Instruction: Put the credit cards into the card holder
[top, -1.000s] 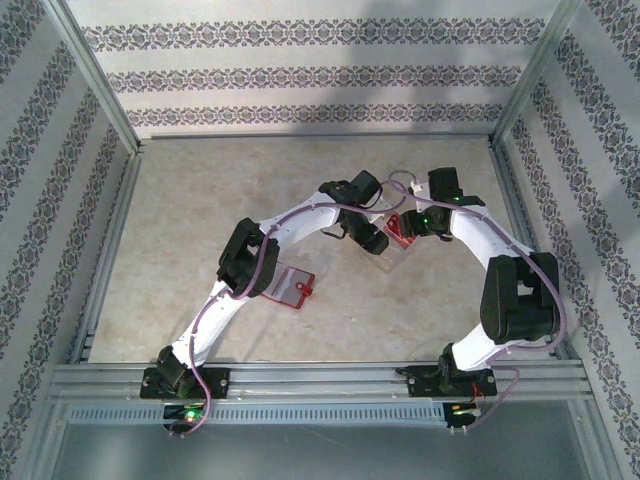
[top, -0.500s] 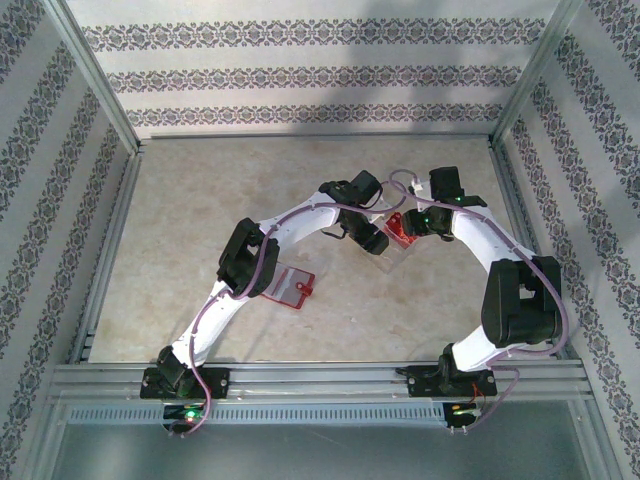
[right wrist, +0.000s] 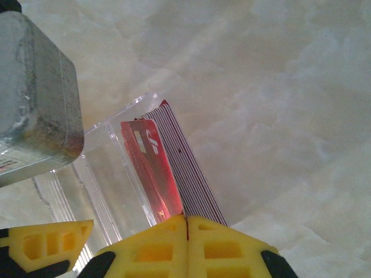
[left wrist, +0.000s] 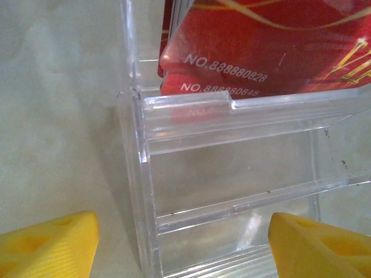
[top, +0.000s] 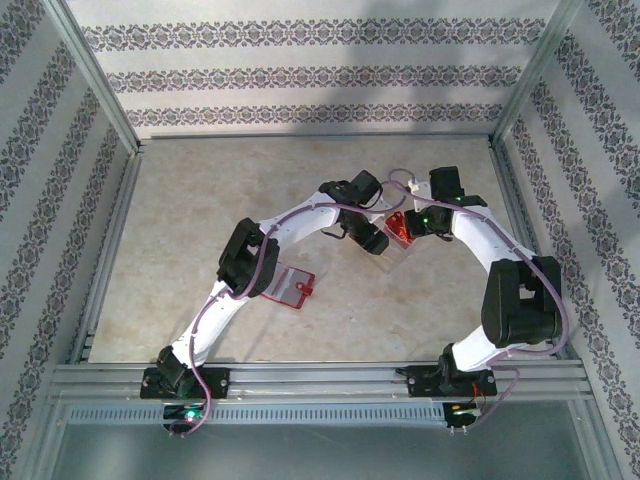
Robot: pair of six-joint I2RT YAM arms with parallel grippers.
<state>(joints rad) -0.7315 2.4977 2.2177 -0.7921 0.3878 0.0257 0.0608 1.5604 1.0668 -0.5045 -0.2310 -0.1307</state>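
Note:
The card holder (top: 284, 284), a flat red wallet with a small clasp tab, lies on the table by the left arm's elbow. The credit cards (left wrist: 261, 46) are glossy red and stand as a stack (right wrist: 194, 174) in a clear plastic tray (left wrist: 232, 191). My right gripper (right wrist: 186, 223) is shut on the near edge of one red card (right wrist: 152, 168), which leans away from the stack. In the top view it (top: 408, 225) is over the cards (top: 399, 229). My left gripper (left wrist: 182, 243) is open, its yellow fingers on either side of the tray's near end, holding nothing.
Metal frame rails (top: 300, 380) run along the near edge, and patterned walls close the other three sides. The two wrists (top: 360, 215) are close together over the tray. The left gripper's grey body (right wrist: 32, 92) hangs just left of the held card.
The right gripper's jaws have closed onto the card's edge. Both arms and the wallet stay nearly where they were.

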